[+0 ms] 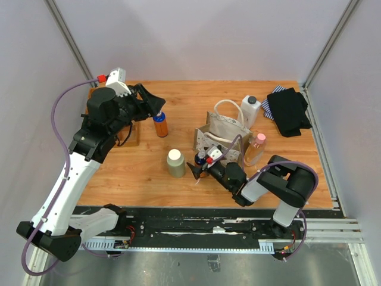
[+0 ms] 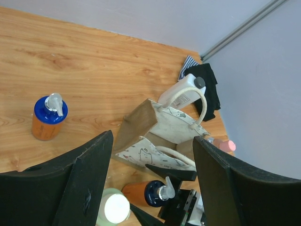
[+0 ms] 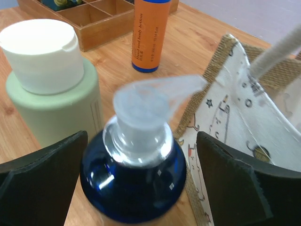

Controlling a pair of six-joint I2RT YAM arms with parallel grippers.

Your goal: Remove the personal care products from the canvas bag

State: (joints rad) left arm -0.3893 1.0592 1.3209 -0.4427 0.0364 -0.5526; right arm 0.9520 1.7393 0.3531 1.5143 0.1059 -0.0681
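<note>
**Pump bottle straddled beside bag**

Holds left gripper (image 2: 153, 137) spread wide and empty, raised near orange bottle (image 1: 159, 124). Straddles pump bottle (image 2: 154, 194) with right gripper (image 3: 141, 188), close against front of bag (image 1: 223, 134); not clamped. Shows bag upright mid-table, with olive bottle (image 1: 175, 162) to its left, white bottle (image 1: 251, 110) behind, and pink-capped bottle (image 1: 257, 148) just right.

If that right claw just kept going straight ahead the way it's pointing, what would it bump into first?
The blue-capped pump bottle, standing dead ahead between the right gripper's open fingers. The canvas bag and the pale green bottle sit off to either side, probably out of that line.
</note>
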